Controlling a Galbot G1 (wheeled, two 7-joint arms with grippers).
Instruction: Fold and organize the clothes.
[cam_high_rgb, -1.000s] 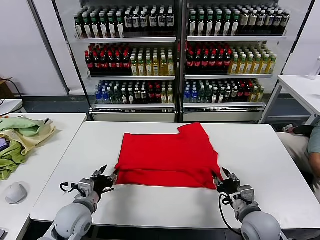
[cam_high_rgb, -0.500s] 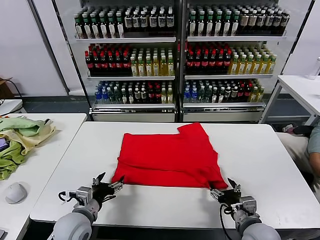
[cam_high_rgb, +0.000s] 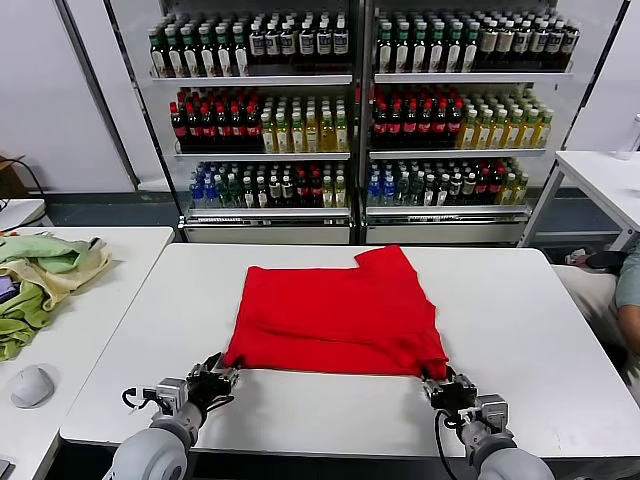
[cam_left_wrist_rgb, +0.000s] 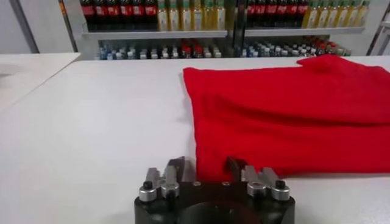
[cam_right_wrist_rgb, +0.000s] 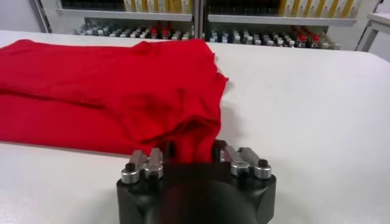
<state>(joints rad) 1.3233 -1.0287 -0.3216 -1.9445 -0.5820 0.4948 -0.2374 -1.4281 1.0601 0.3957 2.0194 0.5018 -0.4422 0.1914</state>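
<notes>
The bright red T-shirt (cam_high_rgb: 335, 320) lies folded flat on the white table (cam_high_rgb: 330, 415); no print shows. My left gripper (cam_high_rgb: 220, 375) is at the shirt's near left corner. In the left wrist view (cam_left_wrist_rgb: 205, 167) it is open, with the shirt's (cam_left_wrist_rgb: 292, 115) edge between its fingers. My right gripper (cam_high_rgb: 440, 385) is at the near right corner. In the right wrist view (cam_right_wrist_rgb: 194, 151) it is closing on a bunched fold of the shirt (cam_right_wrist_rgb: 109, 91).
Pale green and yellow cloths (cam_high_rgb: 40, 275) and a grey mouse (cam_high_rgb: 32, 384) lie on the side table at the left. Shelves of bottles (cam_high_rgb: 350, 120) stand behind the table. Another white table (cam_high_rgb: 600, 180) and a person (cam_high_rgb: 625, 290) are at the right.
Both grippers moved down at the shirt's near corners. The right fingers are closing on the cloth, and that corner is drawn toward the table's front edge.
</notes>
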